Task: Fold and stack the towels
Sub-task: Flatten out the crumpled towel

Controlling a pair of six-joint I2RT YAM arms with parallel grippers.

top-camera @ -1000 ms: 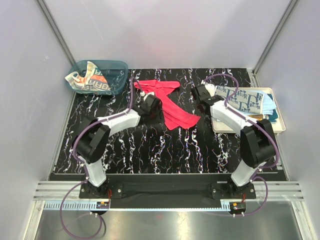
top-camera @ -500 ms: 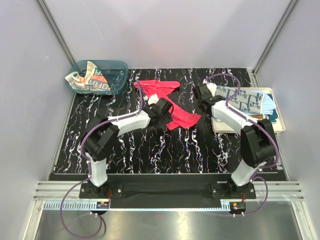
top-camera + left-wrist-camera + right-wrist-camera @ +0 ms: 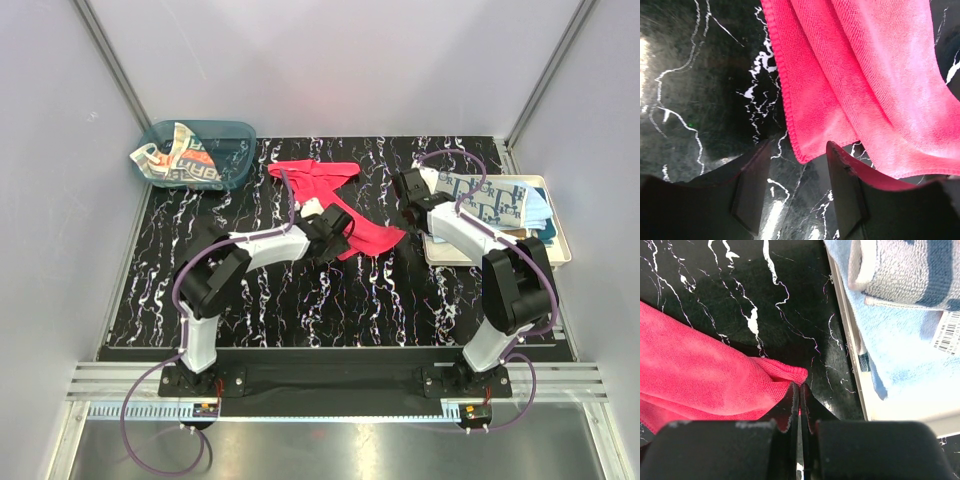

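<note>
2 grippers work the near end of a rumpled red-pink towel [image 3: 318, 180] at the middle of the black marbled table [image 3: 300, 290]. The towel lies as a bunched strip whose long axis runs diagonally, from the far left towards the near right, with its pointed end aimed at the cream tray [image 3: 556, 242].

The right gripper [image 3: 799, 390] has its fingers pressed together on that right-hand corner. The left gripper [image 3: 799, 150] hangs low with its fingers spread, holding nothing, and the towel's other near corner sits in the gap between them.

The step appears to be taking 2 corners so the cloth can be spread before folding. It would likely go best if the left fingers drop to the tabletop and close on the stitched hem alone, not the ridges of fabric behind it. Both arms could then draw apart along the near edge to pull out the creases.

On the tray, a printed white towel [image 3: 490, 200] and a light blue towel [image 3: 538, 208] sit folded.
</note>
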